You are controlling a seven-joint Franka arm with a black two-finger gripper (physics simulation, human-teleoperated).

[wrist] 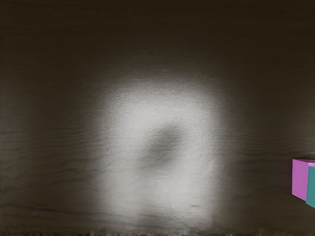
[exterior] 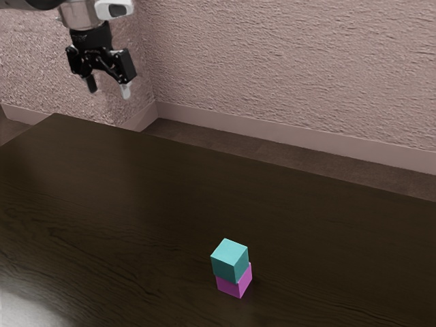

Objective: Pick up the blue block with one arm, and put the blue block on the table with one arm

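High at the exterior view's upper left, the black gripper [exterior: 108, 91] hangs open, its two fingers apart with nothing between them. The blue block [exterior: 230, 260], teal in tone, rests on top of a magenta block [exterior: 235, 282] near the exterior view's lower middle, well away from the gripper and lower down. In the wrist view, part of the magenta block [wrist: 300, 179] and a sliver of the blue block [wrist: 311, 186] appear at the picture's edge.
The dark wooden table [exterior: 150, 197] stretches beneath the blocks, its far edge running in front of a textured wall [exterior: 286, 75]. A bright reflection [wrist: 157, 113] lies on the tabletop in the wrist view.
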